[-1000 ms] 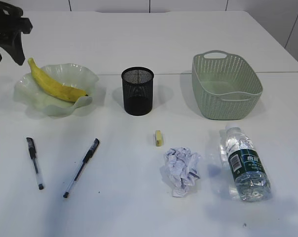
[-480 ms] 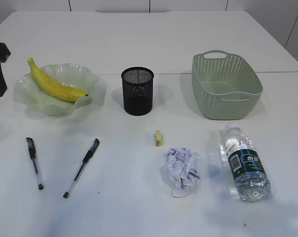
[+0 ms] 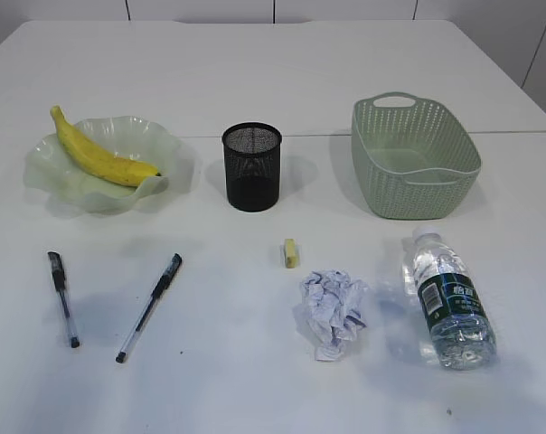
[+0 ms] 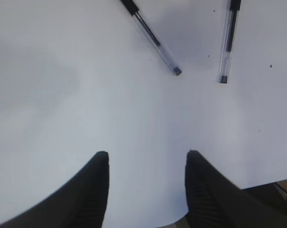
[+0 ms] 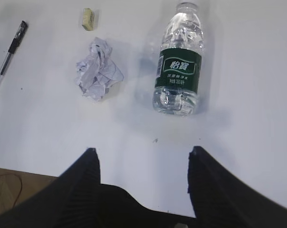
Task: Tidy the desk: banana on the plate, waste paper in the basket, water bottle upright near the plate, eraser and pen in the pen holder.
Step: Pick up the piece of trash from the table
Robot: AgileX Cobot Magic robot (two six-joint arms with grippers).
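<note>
Both grippers, left and right, seen only by wrist views | jaws apart, empty

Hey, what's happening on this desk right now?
A desk tidy-up is barely underway. The banana already lies on the plate. Two pens, the eraser, the crumpled paper and the water bottle lying on its side are untouched. Both hands, left hand and right hand, hover open and empty near the table's front edge.

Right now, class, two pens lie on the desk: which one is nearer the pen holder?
The right-hand pen, lying slanted with its cap end pointing up towards the pen holder. The other pen lies farther left, below the plate.
</note>
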